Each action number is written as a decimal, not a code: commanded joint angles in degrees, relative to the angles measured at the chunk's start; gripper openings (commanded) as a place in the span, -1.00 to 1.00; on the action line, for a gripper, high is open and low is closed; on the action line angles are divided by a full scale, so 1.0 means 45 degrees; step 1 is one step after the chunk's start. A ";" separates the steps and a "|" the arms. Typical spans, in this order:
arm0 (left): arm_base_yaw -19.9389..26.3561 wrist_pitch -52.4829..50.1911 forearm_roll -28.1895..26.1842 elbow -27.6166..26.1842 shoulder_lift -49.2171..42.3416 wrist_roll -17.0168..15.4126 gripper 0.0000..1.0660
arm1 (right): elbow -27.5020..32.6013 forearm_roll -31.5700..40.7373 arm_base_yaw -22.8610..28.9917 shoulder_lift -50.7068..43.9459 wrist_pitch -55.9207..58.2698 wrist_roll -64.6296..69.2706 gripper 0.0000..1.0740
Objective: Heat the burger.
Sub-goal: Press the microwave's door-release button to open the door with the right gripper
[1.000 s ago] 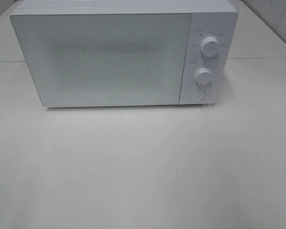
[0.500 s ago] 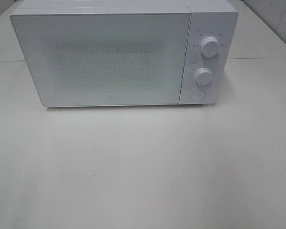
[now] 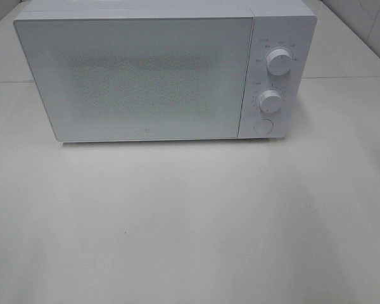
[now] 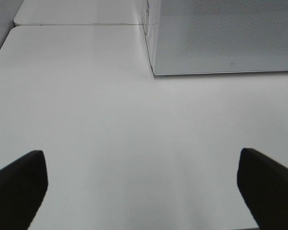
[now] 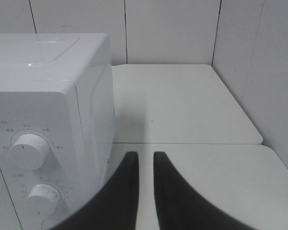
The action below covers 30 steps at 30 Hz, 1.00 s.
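The burger shows in no view, so I cannot tell where it is. My left gripper point(image 4: 141, 158) stands wide open, its matte black fingers point(image 4: 19, 187) over the smooth white table point(image 4: 86, 120) in front of the microwave point(image 4: 192, 52), whose flat door point(image 4: 240, 28) has a fine dotted mesh. My right gripper point(image 5: 145, 155) has curved black fingers parted only by a narrow slit, holding nothing, beside the microwave's glossy white box corner with two round knobs point(image 5: 29, 149).
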 commanded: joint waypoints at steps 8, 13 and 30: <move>-0.0025 -0.0178 -0.0038 0.0013 -0.0255 -0.0025 0.93 | 0.1477 -0.0051 -0.0064 0.3069 -0.4660 0.1324 -0.69; -0.0025 -0.0178 -0.0038 0.0013 -0.0255 -0.0025 0.93 | 0.1859 -0.0140 -0.0038 0.4023 -0.5908 0.1859 -0.68; -0.0025 -0.0178 -0.0038 0.0013 -0.0255 -0.0025 0.93 | 0.1884 -0.0267 0.0866 0.4393 -0.5526 0.4444 -1.00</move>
